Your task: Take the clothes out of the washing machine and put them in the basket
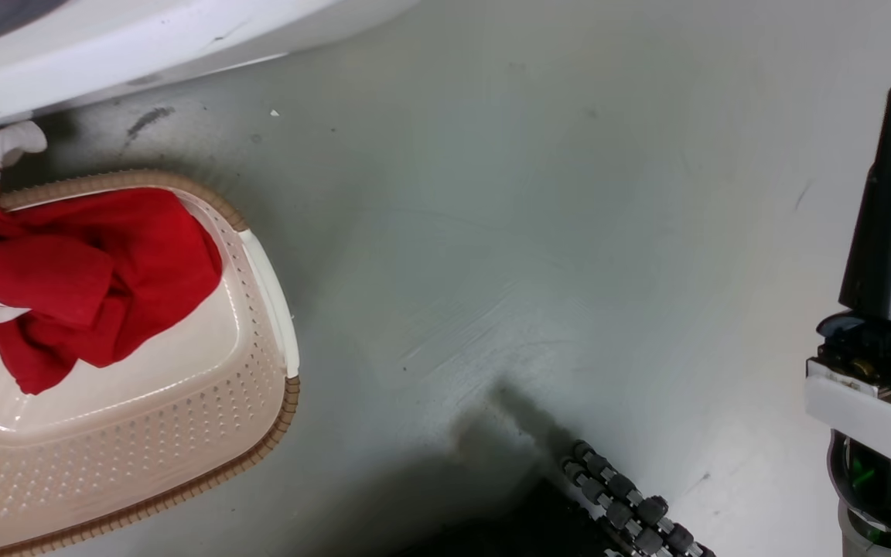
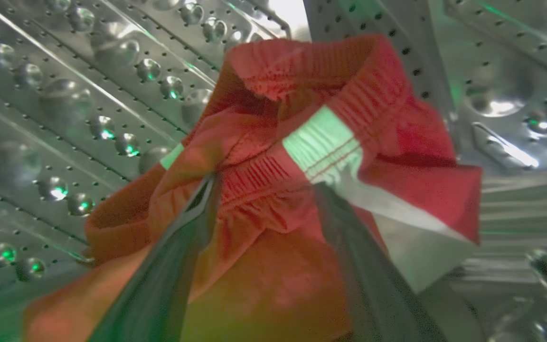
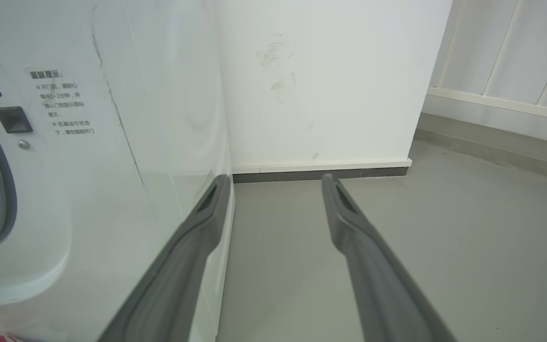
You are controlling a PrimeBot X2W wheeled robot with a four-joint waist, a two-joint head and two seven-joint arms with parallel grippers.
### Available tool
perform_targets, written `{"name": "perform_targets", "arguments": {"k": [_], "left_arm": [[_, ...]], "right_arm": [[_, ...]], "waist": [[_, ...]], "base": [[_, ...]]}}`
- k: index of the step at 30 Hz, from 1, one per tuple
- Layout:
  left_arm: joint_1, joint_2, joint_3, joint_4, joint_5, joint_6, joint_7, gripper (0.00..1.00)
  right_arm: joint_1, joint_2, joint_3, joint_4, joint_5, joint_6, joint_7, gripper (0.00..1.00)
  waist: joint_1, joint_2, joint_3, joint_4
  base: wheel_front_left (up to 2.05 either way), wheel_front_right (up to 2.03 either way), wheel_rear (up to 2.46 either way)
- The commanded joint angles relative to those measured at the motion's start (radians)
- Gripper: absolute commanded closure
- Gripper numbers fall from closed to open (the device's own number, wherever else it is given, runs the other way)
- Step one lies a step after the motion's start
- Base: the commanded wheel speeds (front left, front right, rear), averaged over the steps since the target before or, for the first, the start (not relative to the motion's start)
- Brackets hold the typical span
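**A:** Where is the left claw, and what does it hold?

**B:** The left claw (image 2: 266, 185) is inside the machine. Its two long dark fingers stand wide apart, and a bright red soft garment with a white ribbed stripe (image 2: 273, 142) is bunched between and over them. They do not look closed on it yet. The shiny perforated steel drum (image 2: 64, 95) curves around the cloth.

**A:** And the other one?

**B:** The right claw (image 3: 276, 179) is also spread wide and holds nothing. It hangs above the grey floor (image 3: 444, 237), near the front of the large white washing machine (image 3: 112, 166).

**A:** Is anything in the basket?

**B:** Yes. More bright red clothes with white trim (image 1: 90, 278) lie heaped at the far end of the low cream perforated plastic basket with a brown rim (image 1: 260, 433). A white cuff (image 1: 8, 143) spills over that far rim, near the machine's base.

**A:** What could go wrong?

**B:** In my judgement, a pinch on one thin fold could slip. The garment would then drop in the drum or on the floor short of the basket. Trailing cloth could also catch on the grey rubber door ring (image 3: 5, 199) on the way out.
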Motion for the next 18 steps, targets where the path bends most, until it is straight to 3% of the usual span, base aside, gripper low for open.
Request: {"name": "perform_targets", "arguments": {"k": [1,13,14,15,18], "left_arm": [[-0.013,0.009,-0.007,-0.007,0.007,0.000,-0.001,0.00],[-0.009,0.024,-0.038,0.016,0.012,0.001,-0.014,0.00],[-0.010,0.025,-0.041,0.018,0.015,0.002,-0.019,0.39],[-0.012,0.026,-0.042,0.020,0.014,0.002,-0.023,1.00],[-0.020,0.025,-0.046,0.024,0.011,0.002,-0.047,1.00]], "right_arm": [[-0.018,0.001,-0.001,-0.006,0.006,0.000,-0.003,0.00],[-0.020,0.001,-0.001,-0.015,0.022,0.000,-0.003,0.00],[-0.019,0.001,0.000,-0.014,0.022,0.000,-0.003,0.00],[-0.018,0.001,0.001,-0.014,0.022,0.000,-0.003,0.00],[-0.021,0.001,0.006,-0.012,0.019,0.000,-0.003,0.00]], "waist": [[-0.0001,0.0000,0.017,-0.007],[-0.0001,0.0000,0.054,-0.017],[-0.0001,0.0000,0.054,-0.017],[-0.0001,0.0000,0.055,-0.017],[-0.0001,0.0000,0.053,-0.015]], "base": [[0.00,0.00,0.00],[0.00,0.00,0.00],[0.00,0.00,0.00],[0.00,0.00,0.00],[0.00,0.00,0.00]]}}
